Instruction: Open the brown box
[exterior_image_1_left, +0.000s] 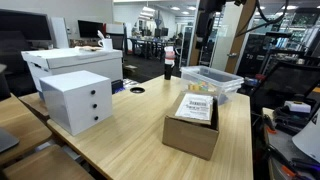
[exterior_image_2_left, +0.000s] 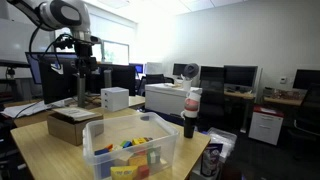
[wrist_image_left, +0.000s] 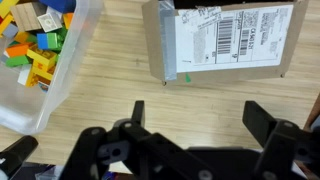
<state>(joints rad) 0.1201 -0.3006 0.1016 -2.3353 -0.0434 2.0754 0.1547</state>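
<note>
Black and spread wide, the tool (wrist_image_left: 195, 114) is filling the bottom of the wrist view. Its two fingers (wrist_image_left: 262, 118) are standing well apart, gripping nothing, with only bare wood between them. That pale wooden worktop (wrist_image_left: 110, 95) is running up the picture. Just past the fingertips, the brown box (wrist_image_left: 225, 42) is lying flat across the top edge. Its white label (wrist_image_left: 240, 32) is facing up at us, and a strip of grey tape (wrist_image_left: 166, 45) is running down one side of the lid. Off to the side, the clear bin (wrist_image_left: 55, 95) is showing a heap of coloured blocks (wrist_image_left: 35, 45).

In an exterior view the tool (exterior_image_2_left: 83, 85) is hanging above the brown box (exterior_image_2_left: 72, 125), clear of the cardboard and not touching it.

In an exterior view the brown box (exterior_image_1_left: 190, 132) is sitting on the worktop (exterior_image_1_left: 130, 140) near the front, label (exterior_image_1_left: 197, 108) on top and flaps lying down. Just behind it the clear bin (exterior_image_1_left: 212, 85) is resting. Well apart to the side, the white three-drawer box (exterior_image_1_left: 78, 102) is standing square. Farther back, a dark bottle (exterior_image_1_left: 168, 66) is standing upright near the far edge, and a large white carton (exterior_image_1_left: 70, 62) is sitting behind the drawers.
</note>
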